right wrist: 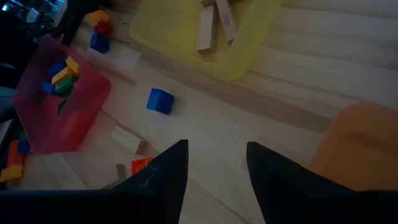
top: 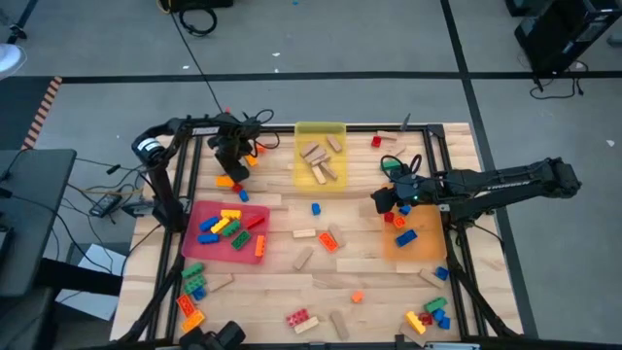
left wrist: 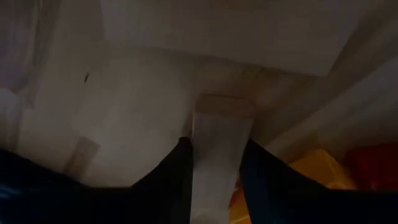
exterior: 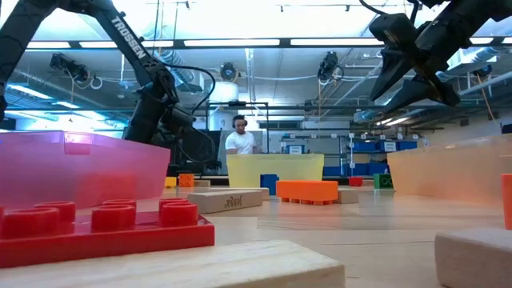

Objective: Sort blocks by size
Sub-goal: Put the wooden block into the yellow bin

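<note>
Tan wooden block [left wrist: 219, 149] sits clamped between the left gripper's [left wrist: 214, 177] two dark fingers, seen end-on in the left wrist view; yellow and red pieces show just past one finger. From above, that left gripper [top: 233, 156] is down at the counter [top: 369, 267] near its far left corner, beside the yellow tray [top: 320, 131], with a few orange, yellow and blue bricks [top: 233, 183] lying next to it.

Right gripper [top: 381, 202] hangs above the counter between the yellow tray and the orange tray [top: 428, 248], fingers apart, nothing between them. Its wrist view looks down on a lone blue brick [right wrist: 160, 101].

Yellow tray holds several tan wooden blocks [top: 321, 163]. Red tray [top: 199, 219] holds a mix of yellow, green, blue and red bricks [top: 228, 228]. Orange tray has a blue brick [top: 405, 236] and a red one [top: 398, 223].

Loose blocks are scattered over the rest of the counter: an orange brick [top: 328, 240] mid-counter, a red brick [top: 299, 317] near the front edge, clusters at both front corners.

A person [exterior: 240, 138] shows far back in the room in the low view.
</note>
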Controlling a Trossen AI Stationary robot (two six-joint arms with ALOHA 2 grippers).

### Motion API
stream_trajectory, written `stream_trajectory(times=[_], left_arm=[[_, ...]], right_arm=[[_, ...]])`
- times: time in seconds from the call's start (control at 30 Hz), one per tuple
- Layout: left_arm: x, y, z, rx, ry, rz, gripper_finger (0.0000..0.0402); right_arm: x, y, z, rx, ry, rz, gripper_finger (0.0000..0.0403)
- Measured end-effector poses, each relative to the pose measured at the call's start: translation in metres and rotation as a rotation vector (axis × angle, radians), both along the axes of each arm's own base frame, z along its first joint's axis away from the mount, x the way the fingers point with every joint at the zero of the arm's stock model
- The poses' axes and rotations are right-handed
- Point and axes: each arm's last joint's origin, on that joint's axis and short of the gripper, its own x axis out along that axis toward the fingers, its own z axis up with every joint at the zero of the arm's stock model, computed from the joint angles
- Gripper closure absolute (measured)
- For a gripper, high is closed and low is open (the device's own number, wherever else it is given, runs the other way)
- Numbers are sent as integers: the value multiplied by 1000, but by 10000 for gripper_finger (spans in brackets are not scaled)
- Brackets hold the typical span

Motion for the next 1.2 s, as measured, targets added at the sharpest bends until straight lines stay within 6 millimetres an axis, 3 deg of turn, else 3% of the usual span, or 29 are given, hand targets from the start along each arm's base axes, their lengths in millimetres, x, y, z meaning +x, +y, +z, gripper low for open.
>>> stream_trajectory(times=[0.2, 0.4, 0.57, 0.77, 0.97, 1.07, 1.2], left_arm=[[-9, -9, 37, 65, -42, 51, 298], [-8, -10, 89, 193, -118, 124, 287], [12, -2, 139, 304, -268, 124, 286], [55, 12, 185, 430, -434, 79, 284], [117, 25, 194, 411, -538, -37, 283], [150, 29, 184, 387, -560, -106, 283], [189, 27, 157, 309, -571, -180, 283]], right_arm=[[0, 0, 0, -7, 3, 6, 226], [0, 0, 0, -8, -1, 6, 226], [0, -1, 0, -19, 4, 13, 226], [0, -3, 0, -20, 5, 1, 226], [0, -4, 0, -20, 4, 0, 226], [0, -4, 0, -20, 5, 0, 226], [0, -4, 0, -20, 5, -1, 226]])
